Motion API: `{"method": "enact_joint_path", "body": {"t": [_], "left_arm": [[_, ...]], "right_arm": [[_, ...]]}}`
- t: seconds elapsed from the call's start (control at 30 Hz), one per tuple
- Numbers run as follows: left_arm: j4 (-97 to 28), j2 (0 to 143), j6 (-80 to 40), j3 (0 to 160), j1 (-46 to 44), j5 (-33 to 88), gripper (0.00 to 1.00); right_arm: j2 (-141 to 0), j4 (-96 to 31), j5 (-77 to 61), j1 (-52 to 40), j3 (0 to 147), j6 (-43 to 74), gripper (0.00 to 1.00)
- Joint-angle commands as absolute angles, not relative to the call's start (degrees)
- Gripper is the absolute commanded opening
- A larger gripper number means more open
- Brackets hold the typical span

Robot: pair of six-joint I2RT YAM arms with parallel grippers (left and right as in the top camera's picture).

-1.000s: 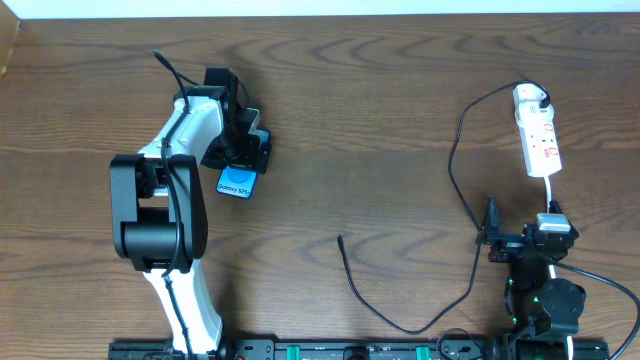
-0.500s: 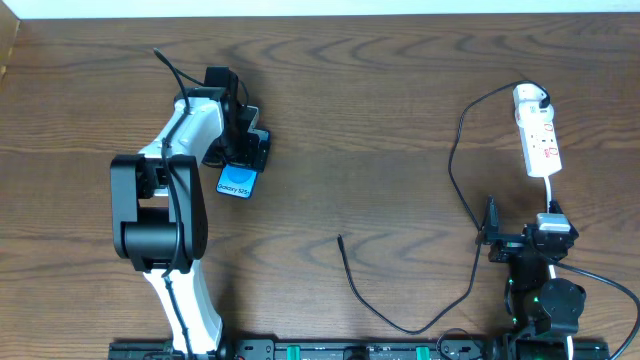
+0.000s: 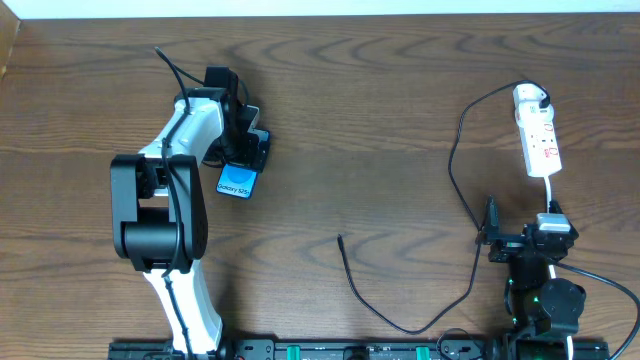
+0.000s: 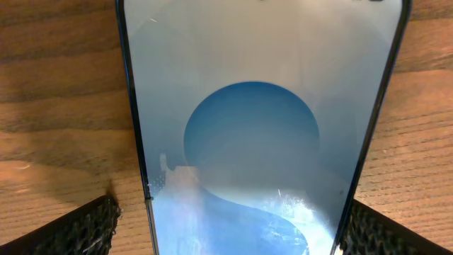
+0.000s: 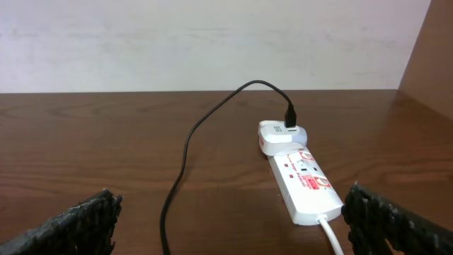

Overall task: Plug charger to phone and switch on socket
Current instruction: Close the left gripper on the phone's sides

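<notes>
Our left end effector (image 4: 230, 225) stands spread astride the phone (image 4: 262, 85); the charger tip (image 3: 341, 239) lies toward the worktop's (image 3: 400, 100) left edge from our wide-open right end effector (image 5: 230, 227).

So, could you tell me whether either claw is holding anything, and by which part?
Nothing is clearly held: the left claw straddles the phone at its long edges, with wood showing beside one finger. The right claw is empty.

One phone (image 3: 237, 182), one charger (image 5: 280, 136), one socket (image 3: 540, 140)

Left wrist view crops the phone (image 4: 262, 106) top and bottom.
</notes>
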State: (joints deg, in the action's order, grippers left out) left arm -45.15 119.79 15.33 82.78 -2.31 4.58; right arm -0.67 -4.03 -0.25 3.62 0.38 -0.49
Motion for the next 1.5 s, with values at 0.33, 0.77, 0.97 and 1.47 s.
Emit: {"method": "enact_joint_path", "body": {"t": [0.33, 0.77, 0.97, 1.47], "left_arm": [[-46.6, 120.8, 17.4, 81.2, -2.1, 5.6, 0.98], [-46.8, 120.8, 17.3, 81.2, -2.1, 5.5, 0.98], [-46.8, 120.8, 17.3, 81.2, -2.1, 5.5, 0.98], [-47.3, 120.8, 19.1, 81.2, -2.1, 8.3, 0.98]], "right_arm": [[-0.4, -4.3, -0.4, 3.3, 0.3, -0.9, 0.99], [-0.4, -4.3, -0.4, 3.3, 0.3, -0.9, 0.99], [-0.4, -4.3, -0.4, 3.3, 0.3, -0.9, 0.99], [-0.4, -4.3, -0.4, 3.3, 0.3, -0.9, 0.99]]}}
